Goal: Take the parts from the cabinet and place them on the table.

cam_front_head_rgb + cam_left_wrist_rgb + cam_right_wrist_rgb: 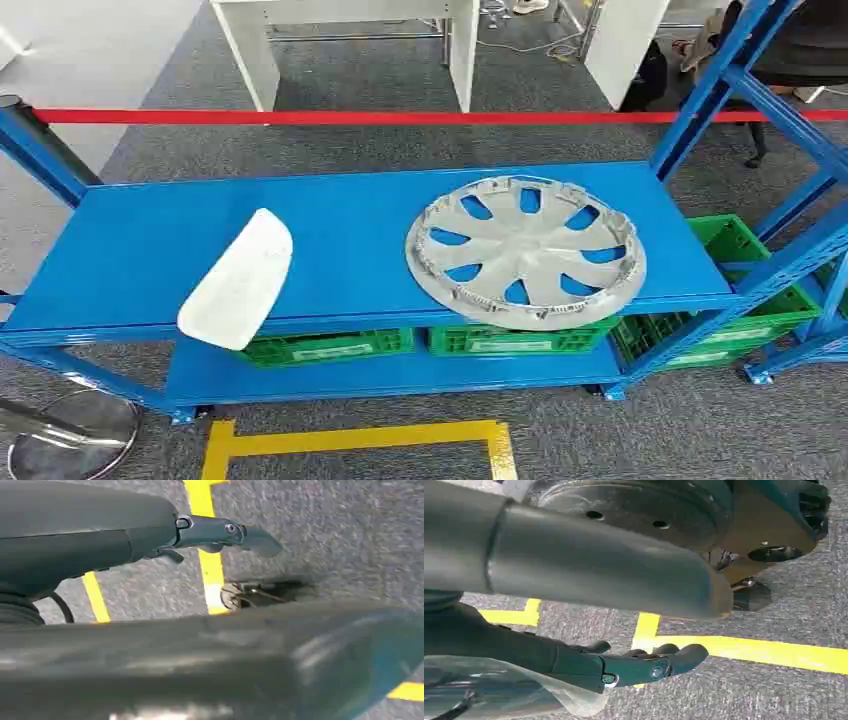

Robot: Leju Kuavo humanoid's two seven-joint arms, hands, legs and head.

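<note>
A silver wheel cover [525, 250] lies flat on the right half of the blue cabinet shelf [150, 250], its rim slightly over the front edge. A white curved plastic part [238, 280] lies on the left half, its near end overhanging the front edge. My left hand [210, 532] hangs over grey carpet with its fingers stretched out and nothing in them. My right hand [634, 666] also hangs above the floor, fingers extended and slightly bent, holding nothing.
Green crates [325, 346] sit on the lower shelf, and more [735, 250] stand at the right. Blue uprights [715, 90] frame the shelf ends. A red strip [350, 117] runs behind it, with white table legs [462, 50] beyond. Yellow floor tape [350, 440] marks the carpet.
</note>
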